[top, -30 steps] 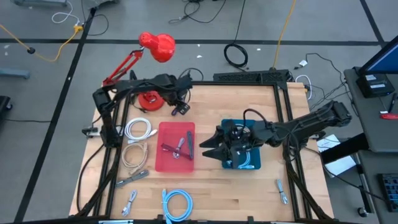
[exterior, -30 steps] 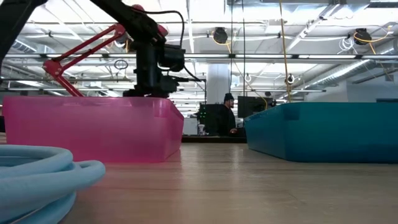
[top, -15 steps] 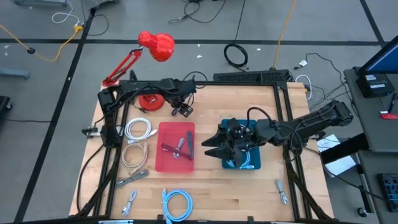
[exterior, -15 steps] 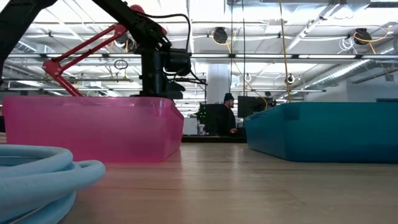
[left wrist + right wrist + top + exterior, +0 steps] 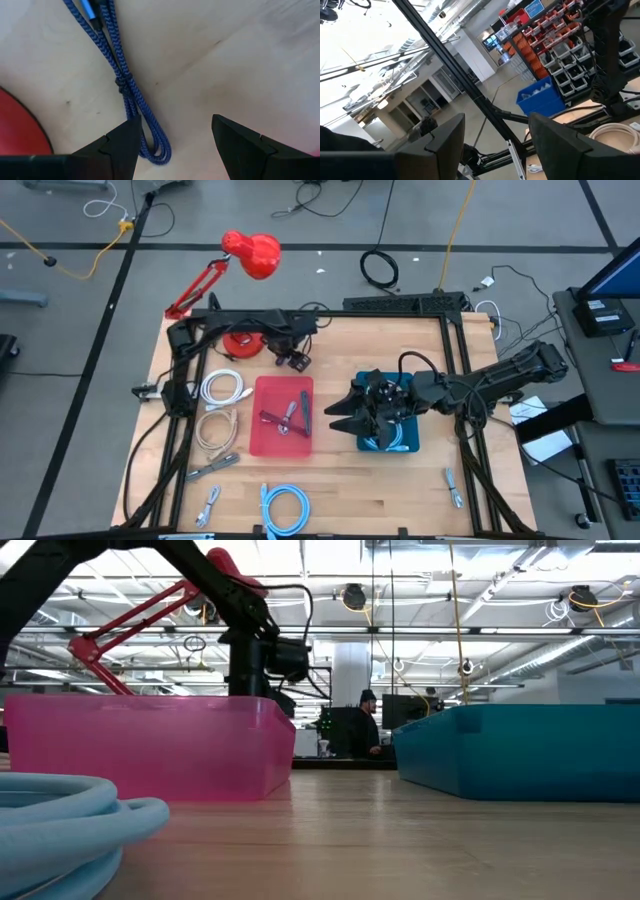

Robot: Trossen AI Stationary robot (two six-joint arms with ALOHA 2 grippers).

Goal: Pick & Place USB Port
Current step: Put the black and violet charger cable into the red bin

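A dark blue braided USB cable point(image 5: 125, 80), bundled and tied at its middle, lies flat on the wooden table just beyond the far edge of the pink bin point(image 5: 283, 415). My left gripper point(image 5: 174, 125) points straight down over it, open. The cable's looped end point(image 5: 156, 150) sits below the gap, close beside one finger point(image 5: 122, 145). In the high view this gripper point(image 5: 297, 361) hides the cable. My right gripper point(image 5: 335, 417) is open and held high over the left edge of the teal bin point(image 5: 388, 420), pointing toward the table's left with nothing between its fingers.
The pink bin holds a few cables and the teal bin a light blue one. A red lamp's base point(image 5: 240, 340) stands close to the left gripper. White point(image 5: 222, 388), beige point(image 5: 215, 430) and light blue point(image 5: 285, 505) coils lie at the left and front. A person point(image 5: 367, 725) stands far behind the table.
My left gripper has come down toward the table behind the pink bin and shifted slightly toward the table's right edge, staying open.
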